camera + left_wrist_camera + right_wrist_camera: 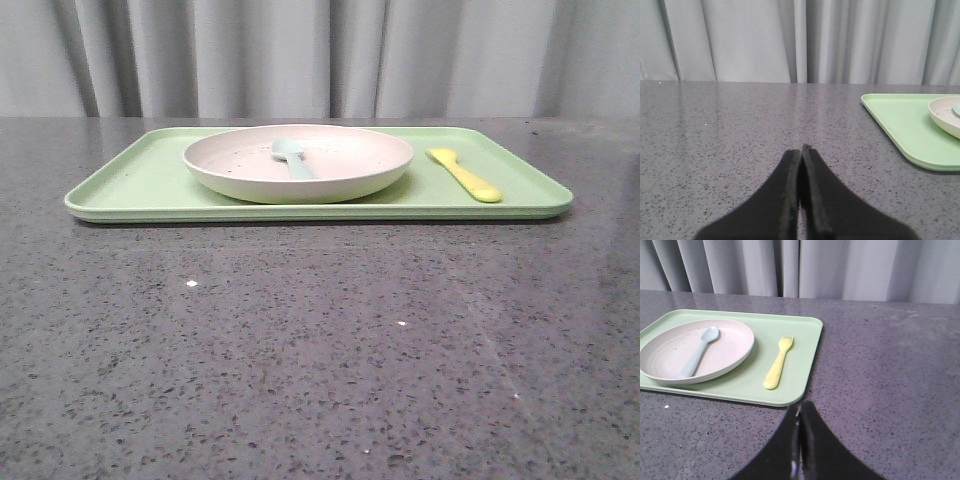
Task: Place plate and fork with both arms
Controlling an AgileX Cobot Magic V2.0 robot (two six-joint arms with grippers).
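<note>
The pale pinkish-cream plate (298,160) sits on the left-middle of a light green tray (140,185); it also shows in the right wrist view (730,342) and at the edge of the left wrist view (942,114). The yellow fork (465,174) lies on the tray right of the plate, also seen in the right wrist view (778,363). My left gripper (801,148) is shut and empty over bare table left of the tray. My right gripper (801,406) is shut and empty, just in front of the tray's near right corner. Neither gripper shows in the front view.
A pale blue-green spoon (291,156) lies in the plate, also in the right wrist view (699,351). The tray (805,347) rests on a dark speckled stone table (320,350). Grey curtains (320,55) hang behind the table's far edge.
</note>
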